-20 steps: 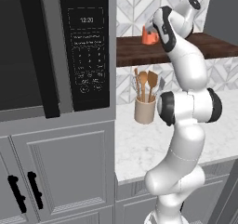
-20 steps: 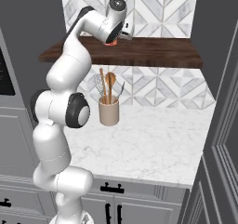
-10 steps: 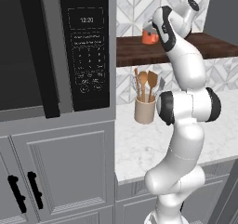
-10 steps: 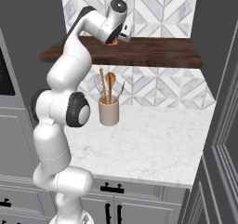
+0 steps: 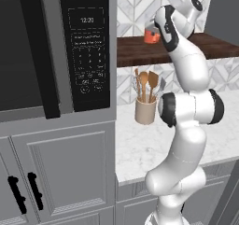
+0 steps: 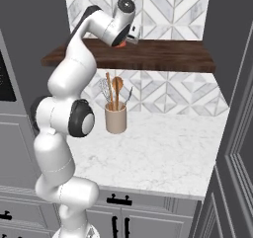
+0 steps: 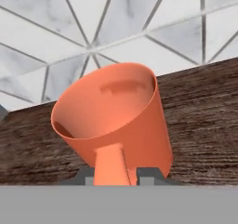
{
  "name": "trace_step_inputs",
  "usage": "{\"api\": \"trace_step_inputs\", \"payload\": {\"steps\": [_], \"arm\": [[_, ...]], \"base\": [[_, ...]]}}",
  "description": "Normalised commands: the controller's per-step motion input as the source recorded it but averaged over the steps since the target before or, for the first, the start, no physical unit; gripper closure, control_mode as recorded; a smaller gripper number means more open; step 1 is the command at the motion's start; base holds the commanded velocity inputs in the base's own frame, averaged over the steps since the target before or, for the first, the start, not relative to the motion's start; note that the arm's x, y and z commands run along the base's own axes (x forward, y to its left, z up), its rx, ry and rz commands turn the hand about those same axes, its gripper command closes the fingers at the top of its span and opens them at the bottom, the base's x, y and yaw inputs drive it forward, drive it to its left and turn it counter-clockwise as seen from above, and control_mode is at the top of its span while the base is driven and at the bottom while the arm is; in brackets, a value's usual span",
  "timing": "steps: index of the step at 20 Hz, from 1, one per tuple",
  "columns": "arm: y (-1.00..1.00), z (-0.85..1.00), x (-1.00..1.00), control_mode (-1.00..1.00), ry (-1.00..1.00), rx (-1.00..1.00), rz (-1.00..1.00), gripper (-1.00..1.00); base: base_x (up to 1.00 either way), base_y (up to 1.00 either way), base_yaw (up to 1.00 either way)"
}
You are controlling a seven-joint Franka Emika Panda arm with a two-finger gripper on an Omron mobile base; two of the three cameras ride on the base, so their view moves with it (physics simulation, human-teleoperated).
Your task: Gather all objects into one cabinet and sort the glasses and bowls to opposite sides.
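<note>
Nearest the hand camera, the gripper has its two dark finger tips closed against the handle of an orange mug, one tip on each side of the handle's lower end. The mug fills the middle of that view, tilted in frame so its open mouth faces the camera; how much of that tilt belongs to the mug and how much to the rolled camera cannot be told. It sits on the dark brown wooden shelf, close to the patterned tile wall behind it.

From the base cameras, the arm reaches up over the counter and the beige utensil holder with its wooden spoons, to the shelf where the mug stands. From the right side, the mug is mostly hidden behind the wrist.

The main risk, as I judge it, is the grip itself. A hold on a handle alone sits off the mug's centre, so on lifting the cup may swing or rotate between the fingers, and a fast swing could let it slip out. A second risk is the shelf: if the lift is too shallow, the mug's base could drag on the wood or catch its front edge and be pried loose. Falling from there, it would land near the utensil holder on the counter below. The tile wall is close behind, so any push forward could knock the cup against it.
</note>
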Motion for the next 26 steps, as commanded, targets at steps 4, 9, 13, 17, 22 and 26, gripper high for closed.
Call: {"api": "trace_step_inputs", "payload": {"steps": [4, 9, 13, 17, 22, 26], "arm": [[0.00, 0.00, -0.13, -1.00, -0.01, 0.00, 0.00, 1.00], [0.01, 0.00, -0.53, -1.00, -0.11, 0.00, 0.00, 1.00], [0.05, 0.00, -0.27, -1.00, -0.07, 0.00, 0.00, 1.00], [0.03, 0.00, -0.46, -1.00, -0.04, 0.00, 0.00, 1.00], [0.06, 0.04, -0.59, -1.00, -0.01, 0.00, 0.03, 1.00], [0.00, 0.38, -0.55, -1.00, 0.15, 0.04, 0.00, 1.00]], "base": [[0.00, 0.00, 0.00], [0.00, 0.00, 0.00], [0.00, 0.00, 0.00], [0.00, 0.00, 0.00], [0.00, 0.00, 0.00], [0.00, 0.00, 0.00]]}}
